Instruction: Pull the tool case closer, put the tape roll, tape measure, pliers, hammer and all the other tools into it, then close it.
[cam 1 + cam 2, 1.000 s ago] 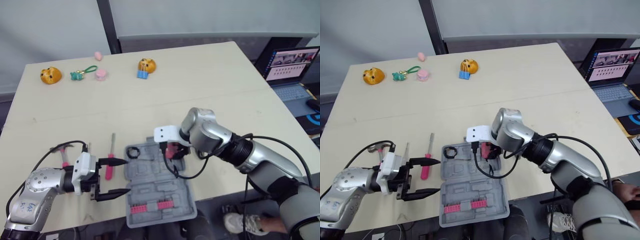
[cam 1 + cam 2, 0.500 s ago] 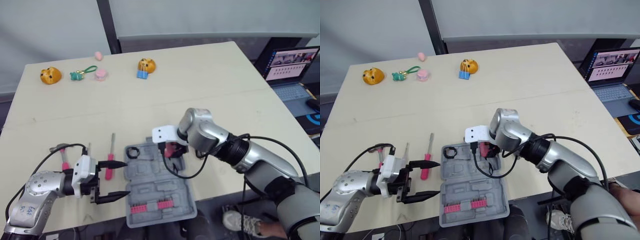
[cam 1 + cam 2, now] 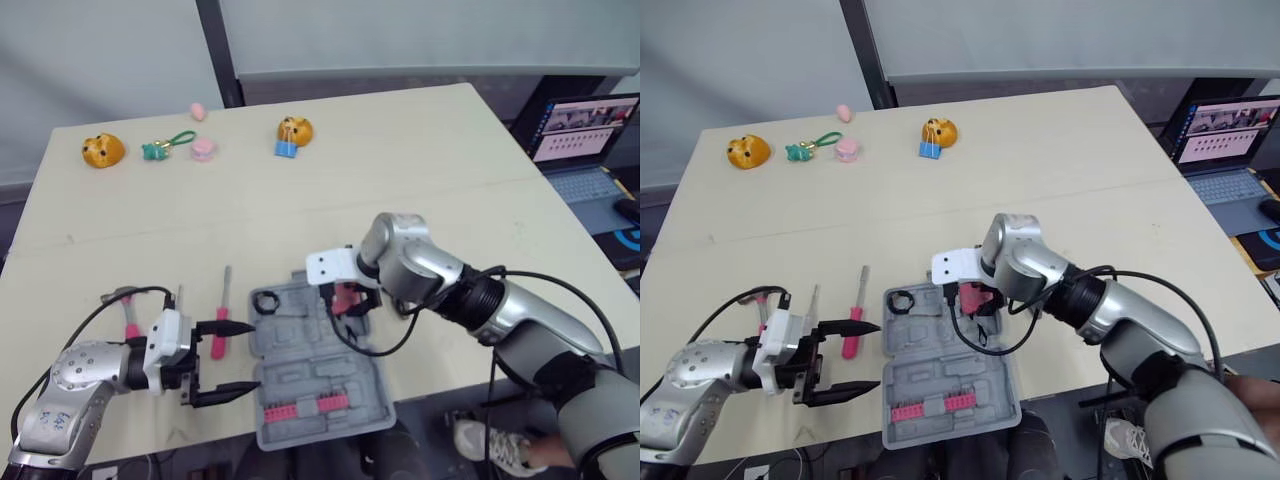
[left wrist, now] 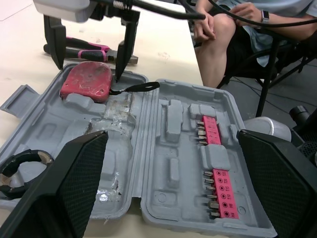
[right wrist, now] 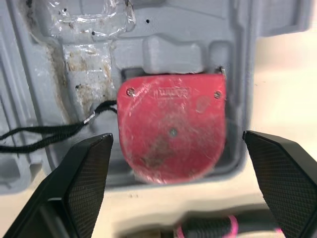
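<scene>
**Tool case.** One grey tool case (image 3: 320, 372) lay open at the near edge of the bench (image 3: 420, 190). Its two halves lay flat. The hinge ran roughly left to right, so the open case reached away from the robot.

**Contents.**
- One red tape measure (image 4: 86, 79) sat flat in the far right pocket. Its black strap (image 4: 141, 87) trailed toward the middle of the case. The raised lettering on its face could not be read.
- One black tape roll (image 3: 266, 303) lay in the far left corner.
- Two red bit strips (image 4: 216, 145) ran along the near half. Their markings were too small to read.

**Tools outside the case.**
- One pink-handled screwdriver (image 3: 221, 322) lay just left of the case, with its shaft pointing away from the robot.
- One pink-handled hammer (image 3: 124, 304) lay further left.
- One pair of pink-and-black pliers (image 4: 88, 48) lay on the bench just right of the case.

**Claws.**
- The left claw (image 3: 250, 356) was spread wide and empty at the left edge of the case, pointing toward it.
- The right claw (image 5: 177, 136) hung over the tape measure. Its fingers were spread wider than the tape measure's body and gripped nothing.

**Far bench.** Two orange figures (image 3: 103, 150) (image 3: 294, 129), one green key ring (image 3: 160, 148) and two pink pieces (image 3: 203, 149) (image 3: 197, 111) lay there.
</scene>
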